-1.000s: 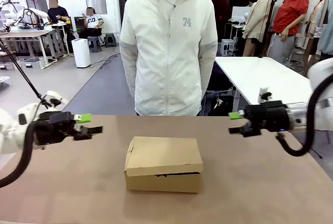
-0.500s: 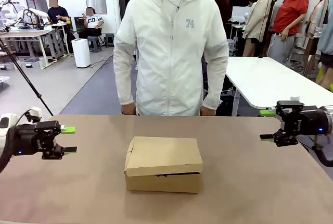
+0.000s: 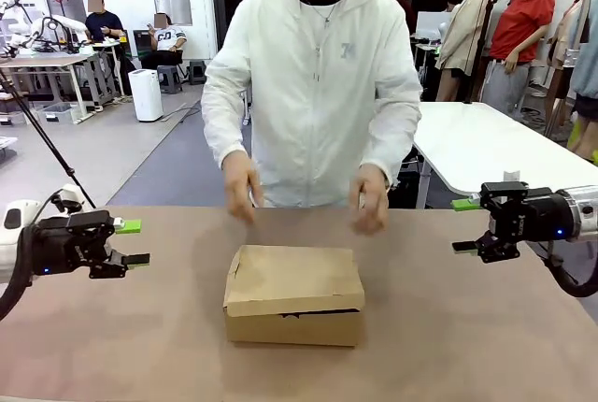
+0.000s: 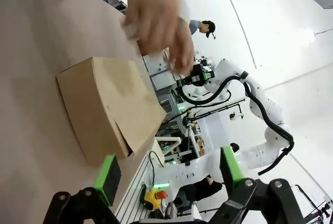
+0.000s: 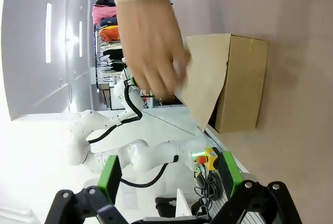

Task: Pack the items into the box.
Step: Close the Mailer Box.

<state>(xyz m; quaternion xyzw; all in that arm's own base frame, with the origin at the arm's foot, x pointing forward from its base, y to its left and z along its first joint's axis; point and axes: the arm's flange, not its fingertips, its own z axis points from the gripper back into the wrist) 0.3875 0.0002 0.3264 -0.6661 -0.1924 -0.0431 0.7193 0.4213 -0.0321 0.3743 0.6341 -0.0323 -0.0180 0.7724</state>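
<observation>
The box point(image 3: 292, 294), brown cardboard with its flap lid down, sits mid-table, and the items are out of view. My left gripper point(image 3: 134, 243) hovers open to the box's left, nothing between its green pads point(image 4: 108, 176). To the box's right my right gripper point(image 3: 464, 225) is open and empty too, well clear of it. The person's two hands point(image 3: 241, 185) point(image 3: 371, 198) hang above the far side of the box. From the left wrist the box point(image 4: 112, 112) lies ahead under a blurred hand point(image 4: 156, 21). In the right wrist view a hand point(image 5: 151, 52) overlaps the box point(image 5: 229, 81).
The brown table point(image 3: 467, 327) is bare around the box on all sides. The person in a white jacket point(image 3: 313, 93) stands at the far edge. A white table point(image 3: 476, 145) stands behind at the right, and a tripod leg point(image 3: 42, 140) at the left.
Both arms pulled outward from the middle, then eased slightly back in, jaws open throughout. The person brought both hands forward from the sides to above the far side of the box.
</observation>
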